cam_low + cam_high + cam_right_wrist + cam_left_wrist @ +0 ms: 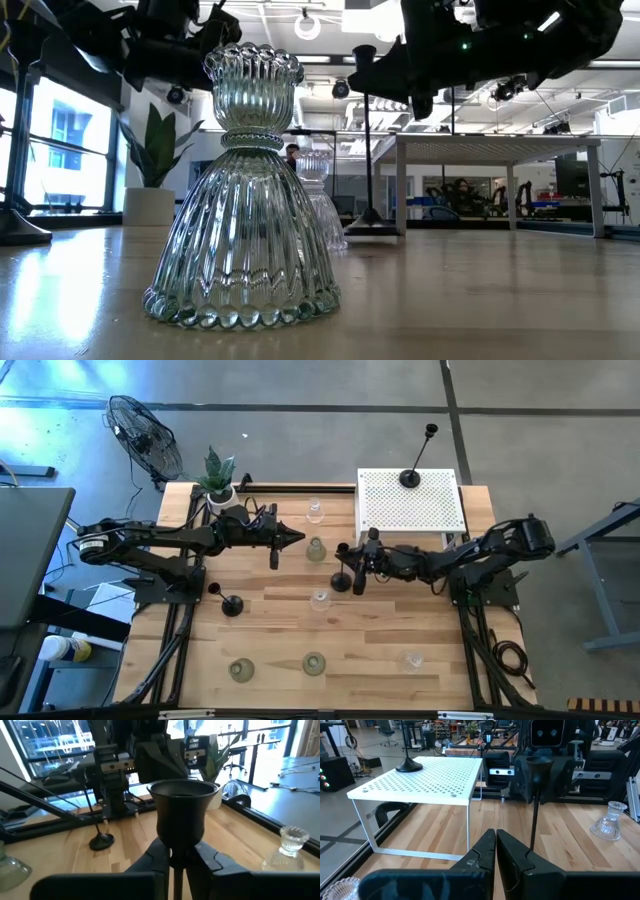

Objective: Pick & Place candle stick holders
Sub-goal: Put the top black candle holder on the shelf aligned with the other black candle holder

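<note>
My right gripper (347,550) (175,854) is over the table's middle, shut on a black candle stick holder (535,775) with a thin tall stem. My left gripper (298,538) (495,837) is shut and empty, level, pointing at that holder from the left. A second black holder (410,478) stands on the white perforated box (420,510). A third black holder (230,604) is on the table at the left. Three clear glass holders (315,512) (320,600) (413,660) and three pale-green ones (316,550) (240,670) (314,663) stand on their wide bases. My right gripper pinches the black holder's thin stem just below its cup (176,857) between its two fingers. The fingers are level, come from the table's right side and lie across the stem. The holder stands about upright, its round base (341,581) low over the wood; I cannot tell whether it touches the table.
A green plant in a white pot (217,485) stands at the far left corner. The white box fills the far right of the table. In the low view a ribbed glass holder (243,200) stands close in front. A fan (145,435) stands on the floor beyond the table.
</note>
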`<state>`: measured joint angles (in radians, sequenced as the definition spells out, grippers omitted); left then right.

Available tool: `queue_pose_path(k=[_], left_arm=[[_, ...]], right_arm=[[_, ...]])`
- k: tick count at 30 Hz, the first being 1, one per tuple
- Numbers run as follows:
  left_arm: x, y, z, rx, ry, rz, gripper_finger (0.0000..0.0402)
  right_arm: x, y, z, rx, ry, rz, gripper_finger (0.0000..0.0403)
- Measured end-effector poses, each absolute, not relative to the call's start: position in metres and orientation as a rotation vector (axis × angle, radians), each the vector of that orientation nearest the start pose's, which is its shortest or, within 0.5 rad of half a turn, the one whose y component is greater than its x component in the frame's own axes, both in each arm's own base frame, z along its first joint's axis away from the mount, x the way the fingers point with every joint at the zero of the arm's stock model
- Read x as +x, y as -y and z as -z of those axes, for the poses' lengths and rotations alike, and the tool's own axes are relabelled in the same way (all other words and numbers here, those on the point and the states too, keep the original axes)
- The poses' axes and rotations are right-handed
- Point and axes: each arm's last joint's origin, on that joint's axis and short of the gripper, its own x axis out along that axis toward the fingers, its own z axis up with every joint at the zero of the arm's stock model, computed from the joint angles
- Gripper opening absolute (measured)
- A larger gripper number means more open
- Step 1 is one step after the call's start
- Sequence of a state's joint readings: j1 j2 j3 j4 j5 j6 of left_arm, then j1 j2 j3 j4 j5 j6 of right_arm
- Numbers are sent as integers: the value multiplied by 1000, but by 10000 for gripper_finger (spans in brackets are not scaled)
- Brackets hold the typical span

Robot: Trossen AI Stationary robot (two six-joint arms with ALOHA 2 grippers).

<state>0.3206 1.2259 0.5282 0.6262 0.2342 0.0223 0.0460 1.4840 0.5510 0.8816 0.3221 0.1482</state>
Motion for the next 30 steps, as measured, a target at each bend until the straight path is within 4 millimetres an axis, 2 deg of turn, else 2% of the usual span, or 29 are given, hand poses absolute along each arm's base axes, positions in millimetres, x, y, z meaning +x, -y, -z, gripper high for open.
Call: queue_pose_path(k=[4, 7, 11, 15, 18, 22, 24, 30], left_arm=[[242, -73, -234, 2, -71, -85, 14], [242, -73, -233, 2, -73, -85, 14], [242, -73, -234, 2, -71, -85, 14], [242, -73, -234, 7, -70, -84, 14], [242, -73, -234, 10, -68, -83, 14], [242, -73, -234, 11, -66, -84, 14], [242, -73, -234, 11, -65, -84, 14], [242, -73, -234, 11, -65, -84, 14]], right_arm=[[283, -4, -211, 147, 10, 262, 42], [274, -4, -229, 149, 70, 249, 37], [256, -2, -258, 142, 153, 260, 28], [240, 10, -298, 114, 155, 342, 38], [231, 24, -327, 62, 106, 456, 39], [225, 52, -356, 51, 102, 635, 29], [225, 68, -363, 51, 116, 706, 28], [236, 115, -359, 53, 67, 904, 38]])
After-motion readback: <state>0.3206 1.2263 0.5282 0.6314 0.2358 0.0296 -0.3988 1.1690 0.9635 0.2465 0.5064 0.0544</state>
